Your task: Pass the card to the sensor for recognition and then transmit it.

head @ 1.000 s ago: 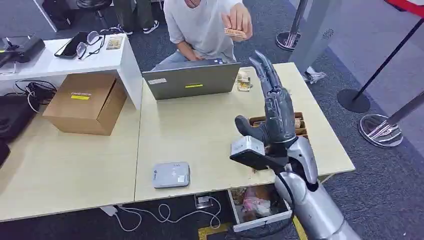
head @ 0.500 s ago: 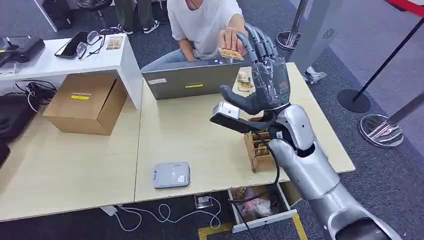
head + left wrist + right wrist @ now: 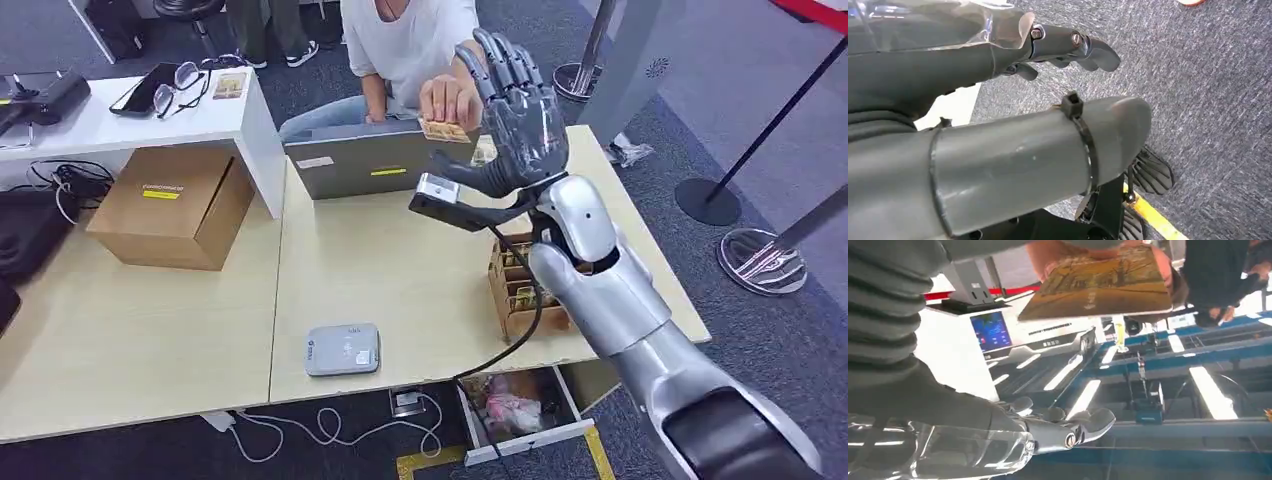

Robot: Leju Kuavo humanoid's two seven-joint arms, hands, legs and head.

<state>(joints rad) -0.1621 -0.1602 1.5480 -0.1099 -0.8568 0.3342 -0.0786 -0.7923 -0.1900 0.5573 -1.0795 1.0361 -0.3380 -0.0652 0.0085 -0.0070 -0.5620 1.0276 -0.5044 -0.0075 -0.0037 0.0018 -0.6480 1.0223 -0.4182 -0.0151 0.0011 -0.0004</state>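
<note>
- The card (image 3: 443, 129) was held out by the person's hand (image 3: 447, 99) over the back edge of the table (image 3: 400, 270), just above the laptop (image 3: 385, 160); in the right wrist view it (image 3: 1098, 282) showed as a brown printed face pinched at its far edge.
- Over the last second the card had come down from head height toward the table, while the right hand (image 3: 515, 115) had swung up from over the wooden card box (image 3: 520, 290) to meet it.
- The right hand stood wide open, fingers (image 3: 500, 65) spread upward and thumb out, with nothing in its hold; the card lay just beside the palm, and I could not tell whether it touched.
- That put the handover at the point of the grasp: by my judgement the fingers had yet to close on the card.
- The sensor (image 3: 342, 349), a flat grey reader near the front edge, lay well apart from the card, so the recognition step was not yet begun.
- The left hand (image 3: 1068, 47) hung over the carpet with fingers curled; it held nothing.
</note>
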